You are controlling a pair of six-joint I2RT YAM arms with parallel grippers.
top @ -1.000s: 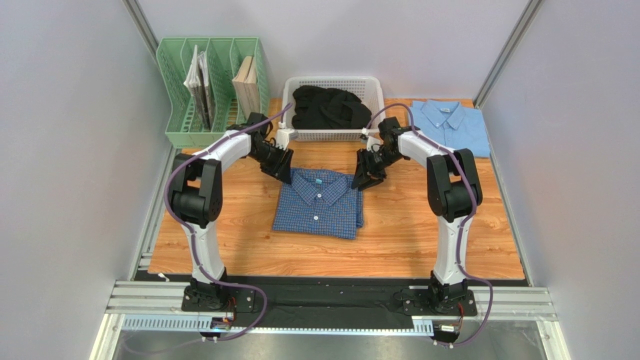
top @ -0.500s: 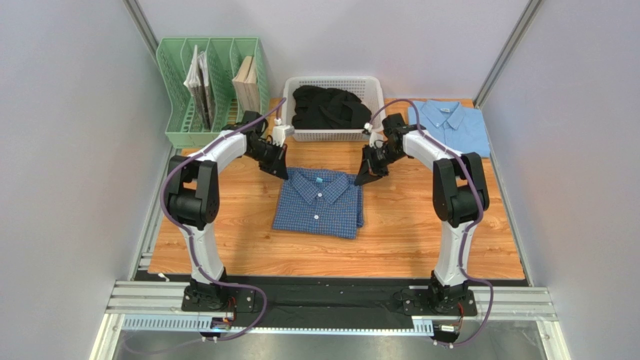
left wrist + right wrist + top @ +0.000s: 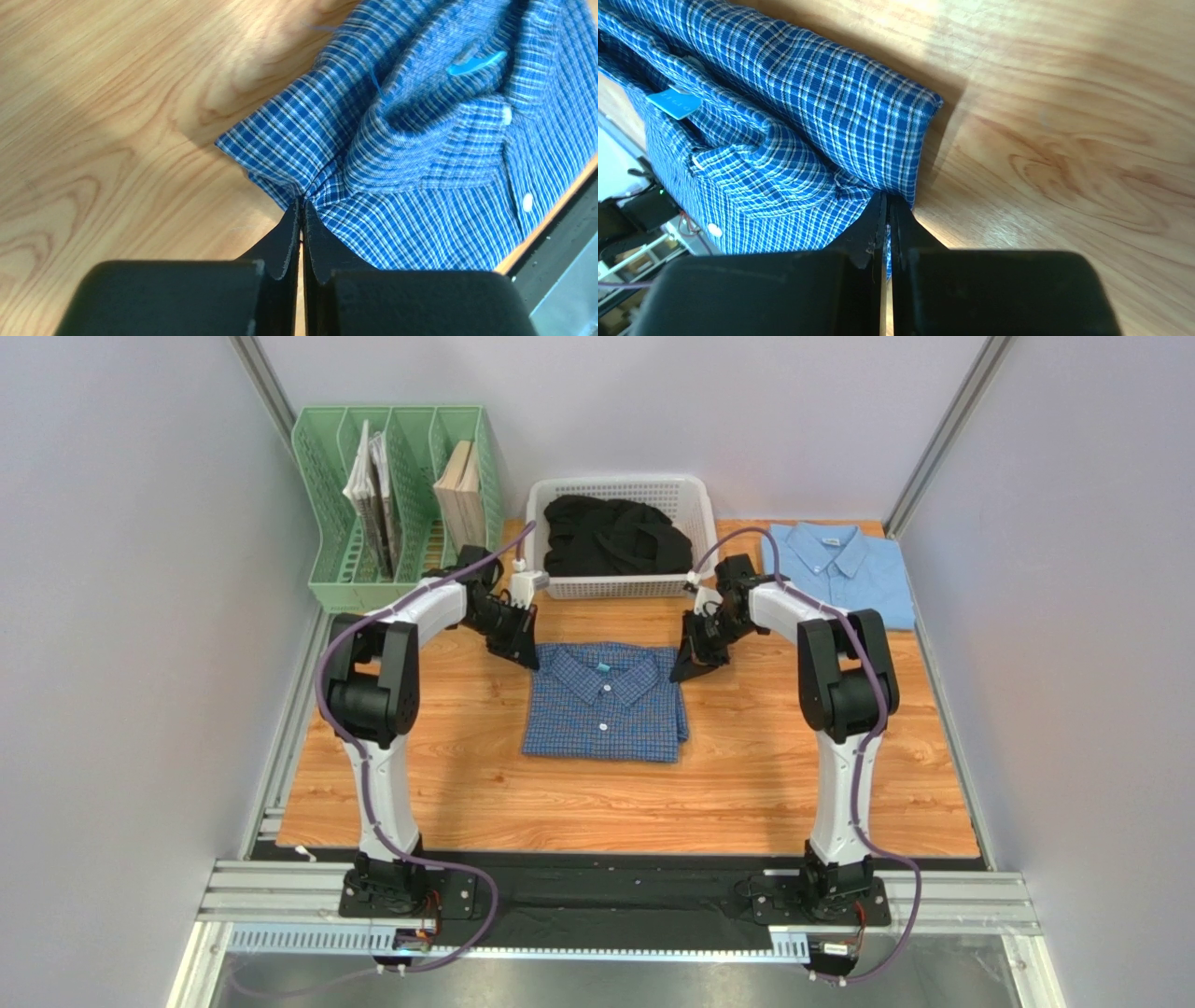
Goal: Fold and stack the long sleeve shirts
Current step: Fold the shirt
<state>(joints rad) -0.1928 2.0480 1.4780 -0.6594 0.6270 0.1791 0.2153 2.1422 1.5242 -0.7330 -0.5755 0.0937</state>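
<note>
Checked shirt (image 3: 603, 703): folded, not yet stacked.
Left gripper (image 3: 302, 210) and right gripper (image 3: 887, 204) each pinch a shoulder corner, the shirt between them; plain blue shirt (image 3: 839, 567) lies folded beyond the right gripper, so stacking apparently remains.

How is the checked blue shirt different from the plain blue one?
The checked shirt is dark blue with fine white lines; the plain shirt is light blue. The checked shirt lies in the middle; the plain shirt lies at the far right corner. The left gripper and right gripper pinch the checked shirt's collar-end corners; nothing touches the plain shirt. Both are folded, collars showing.
</note>
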